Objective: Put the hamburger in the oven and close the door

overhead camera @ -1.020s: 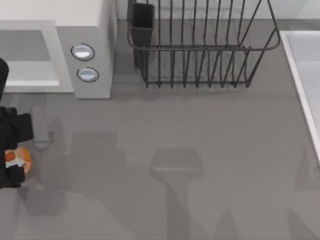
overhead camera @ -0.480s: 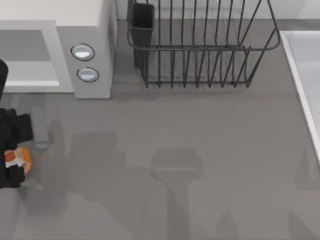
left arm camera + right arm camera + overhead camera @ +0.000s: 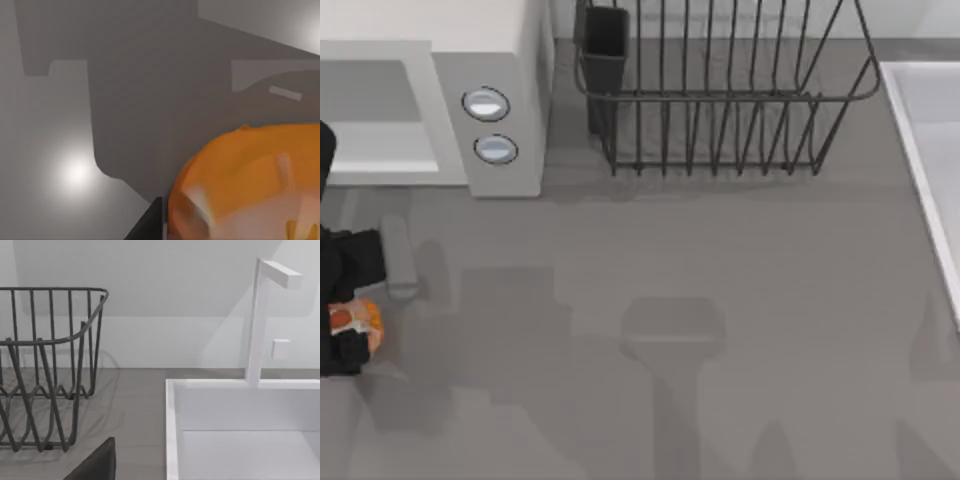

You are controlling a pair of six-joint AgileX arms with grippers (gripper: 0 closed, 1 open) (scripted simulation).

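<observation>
Burger (image 3: 358, 322): small rounded lump, orange w/ white patches, at far left edge of the top view, a bit below mid-height. Sits in the left gripper (image 3: 348, 330), whose dark body frames it above and below; fingers look clamped on it, though the fingertips themselves are hard to make out. In the left wrist view the burger (image 3: 250, 185) fills the lower right of the frame: glossy orange dome on top, pale whitish-pink underneath, a dark finger (image 3: 147, 225) tip at the bottom edge just beside it, grey table (image 3: 75, 125) and shadows behind.

Oven (image 3: 490, 70) at upper left of the top view, white box, two round silver-blue knobs (image 3: 486, 103) stacked on its right panel, grey cavity (image 3: 370, 95) open to their left. Burger is on the table side, well apart from the cavity, below it in the frame. A grey bar (image 3: 400, 258) lies just right of the gripper.

Vs 1.0 s ago: burger and gripper are in about the same place at the left frame edge, with about as much of the burger showing; height in frame about same. Oven, rack (image 3: 720, 90) and sink (image 3: 930, 150) unchanged.

Right gripper: a dark corner (image 3: 95, 465) at the bottom of the right wrist view; can't tell its state
</observation>
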